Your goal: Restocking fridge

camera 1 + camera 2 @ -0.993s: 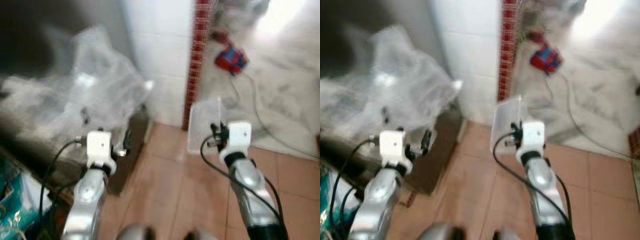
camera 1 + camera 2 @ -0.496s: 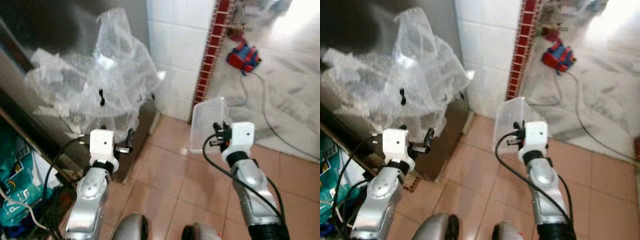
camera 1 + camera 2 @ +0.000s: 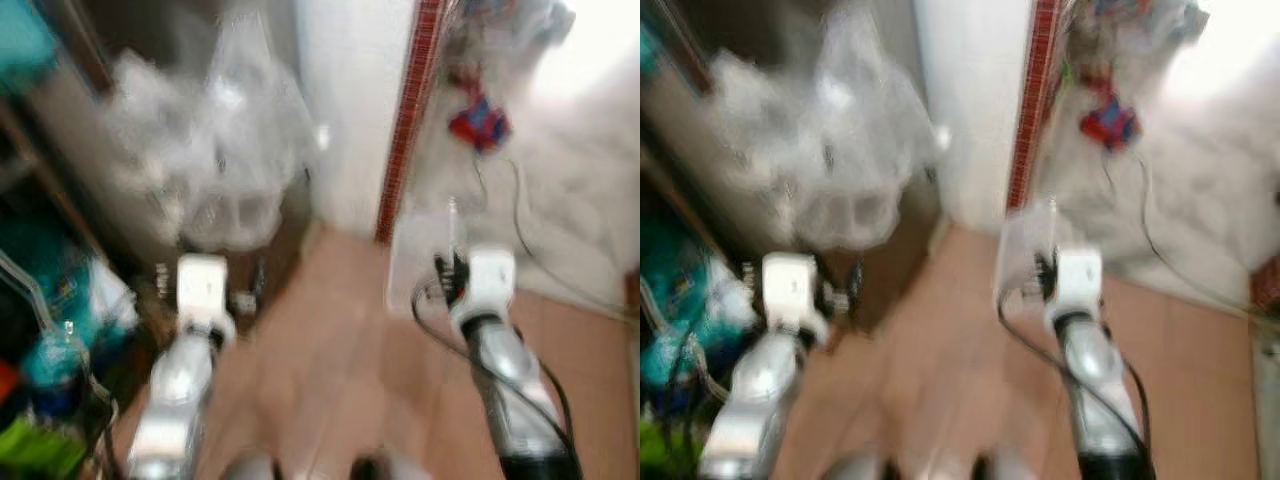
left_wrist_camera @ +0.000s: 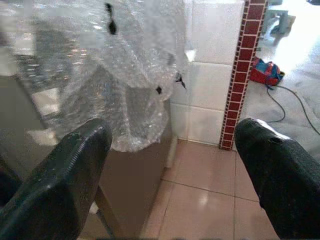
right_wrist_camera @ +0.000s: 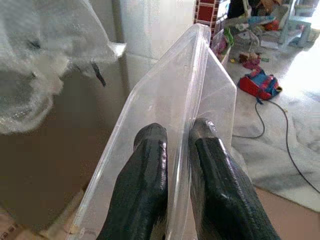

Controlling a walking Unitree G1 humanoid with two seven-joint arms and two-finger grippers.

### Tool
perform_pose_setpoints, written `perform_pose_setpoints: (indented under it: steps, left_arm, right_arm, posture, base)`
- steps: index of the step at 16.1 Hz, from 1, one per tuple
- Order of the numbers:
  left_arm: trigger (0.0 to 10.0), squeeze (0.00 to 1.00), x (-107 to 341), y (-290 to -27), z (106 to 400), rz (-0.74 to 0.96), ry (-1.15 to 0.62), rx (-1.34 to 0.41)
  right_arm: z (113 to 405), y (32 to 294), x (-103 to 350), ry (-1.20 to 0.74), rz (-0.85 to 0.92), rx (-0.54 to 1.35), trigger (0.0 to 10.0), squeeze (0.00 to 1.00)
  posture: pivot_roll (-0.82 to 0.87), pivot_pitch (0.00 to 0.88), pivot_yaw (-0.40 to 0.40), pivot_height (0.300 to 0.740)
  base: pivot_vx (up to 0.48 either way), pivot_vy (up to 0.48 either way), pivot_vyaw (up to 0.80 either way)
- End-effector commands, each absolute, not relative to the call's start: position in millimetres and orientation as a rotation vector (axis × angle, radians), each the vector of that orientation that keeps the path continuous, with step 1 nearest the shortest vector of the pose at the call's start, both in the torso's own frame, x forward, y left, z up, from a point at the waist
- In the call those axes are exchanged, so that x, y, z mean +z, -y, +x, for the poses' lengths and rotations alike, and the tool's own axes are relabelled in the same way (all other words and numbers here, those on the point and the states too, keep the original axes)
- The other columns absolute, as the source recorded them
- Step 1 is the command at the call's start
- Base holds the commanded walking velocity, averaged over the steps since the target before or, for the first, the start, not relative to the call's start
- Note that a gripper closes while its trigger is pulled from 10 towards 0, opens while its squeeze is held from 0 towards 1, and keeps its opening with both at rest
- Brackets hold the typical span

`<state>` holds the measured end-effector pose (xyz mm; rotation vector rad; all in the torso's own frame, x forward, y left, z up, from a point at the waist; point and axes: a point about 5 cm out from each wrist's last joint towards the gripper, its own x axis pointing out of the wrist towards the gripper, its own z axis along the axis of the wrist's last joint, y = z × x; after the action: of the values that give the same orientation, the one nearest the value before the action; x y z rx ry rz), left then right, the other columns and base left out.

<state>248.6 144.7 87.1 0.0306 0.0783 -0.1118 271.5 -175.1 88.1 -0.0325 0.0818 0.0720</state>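
Camera swung left since earlier frame, things unmoved; right end effector (image 5: 175,170) clamped on clear tray (image 5: 165,100), left end effector (image 4: 170,165) apart; carrying step, next: locate fridge

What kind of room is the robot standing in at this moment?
Probably a corner of a home, perhaps near a kitchen. The floor is terracotta tile, the wall is white tile with a red mosaic strip, and bubble wrap covers a dark cabinet or appliance. The right gripper holds a clear plastic container.

The floor (image 4: 200,200) is laid with reddish-brown tiles. Further back, on a paler stretch, a red and blue toy (image 5: 259,84) and a black cable (image 5: 287,145) lie.
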Motion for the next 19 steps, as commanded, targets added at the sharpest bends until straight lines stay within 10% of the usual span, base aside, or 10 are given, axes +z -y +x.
perform_pose_setpoints:
  steps: [1,19]
  left_arm:
    - [10.0,0.0,88,-147,249,0.04,-0.076,-0.105]
    - [10.0,0.0,84,-161,245,0.032,-0.057,-0.032]
  right_arm:
    - [274,172,93,-0.066,-0.024,0.078,10.0,0.0]
    - [275,168,100,-0.044,-0.063,0.122,10.0,0.0]
  posture:
    - [0.03,0.042,0.039,0.74]
    - [0.02,0.046,0.006,0.74]
  base:
    - [0.0,0.48,0.0]
    - [0.0,0.192,-0.21]
